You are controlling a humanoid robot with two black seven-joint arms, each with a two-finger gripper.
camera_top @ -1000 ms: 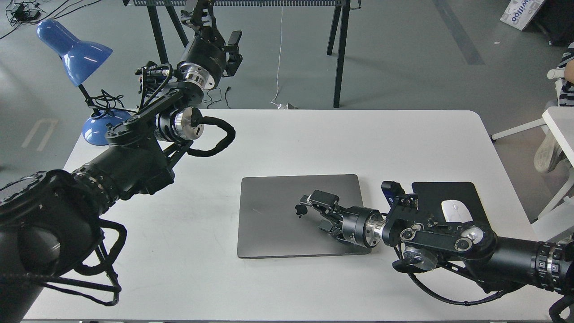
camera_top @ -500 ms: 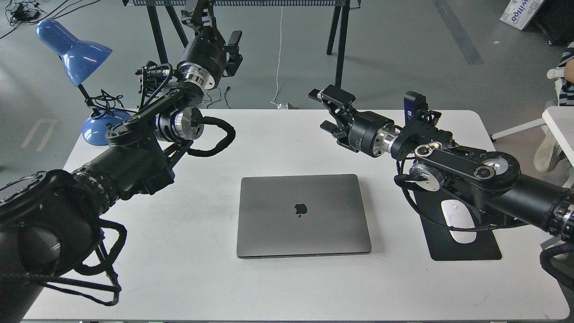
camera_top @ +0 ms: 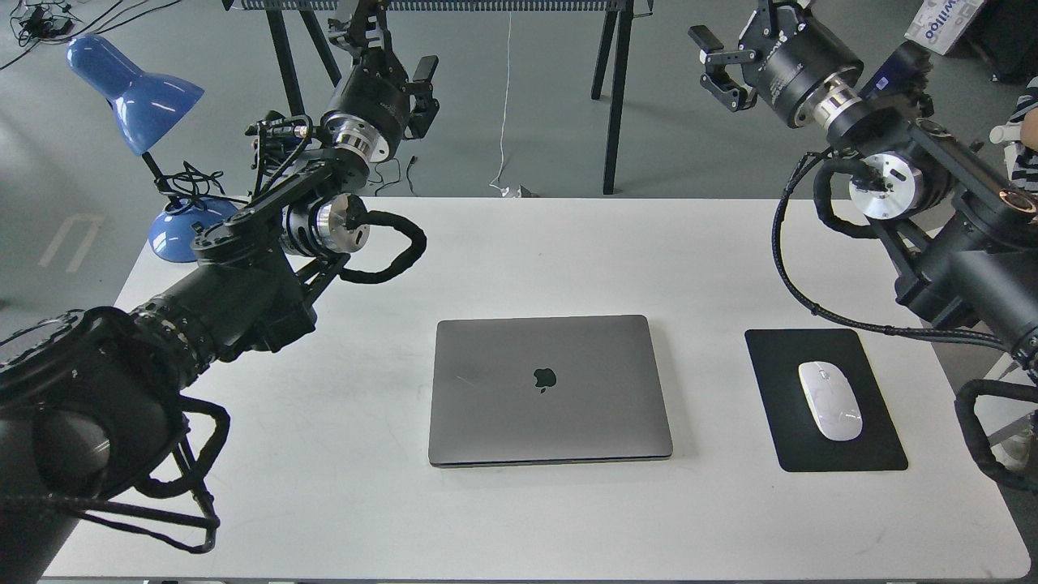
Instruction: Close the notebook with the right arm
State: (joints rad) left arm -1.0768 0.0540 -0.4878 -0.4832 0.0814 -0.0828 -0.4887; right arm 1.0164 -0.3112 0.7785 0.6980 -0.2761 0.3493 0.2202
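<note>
The notebook (camera_top: 550, 389) lies shut and flat in the middle of the white table (camera_top: 568, 243), its grey lid with the dark apple logo facing up. My right arm (camera_top: 892, 154) is raised high at the top right, well clear of the notebook and beyond the table's far edge. My right gripper (camera_top: 709, 63) points left with its fingers apart and holds nothing. My left gripper (camera_top: 389, 49) is raised at the top left over the far edge of the table, its fingers apart and empty.
A black mouse pad (camera_top: 859, 450) with a white mouse (camera_top: 829, 400) lies right of the notebook. A blue desk lamp (camera_top: 134, 93) stands at the far left corner. Black trestle legs (camera_top: 616, 97) stand behind the table. A white chair (camera_top: 1001, 243) is at the right.
My right arm has lifted off the closed lid, swung up and back to the right, and now hangs high at the top right. The notebook stays shut. The left arm has not moved.
</note>
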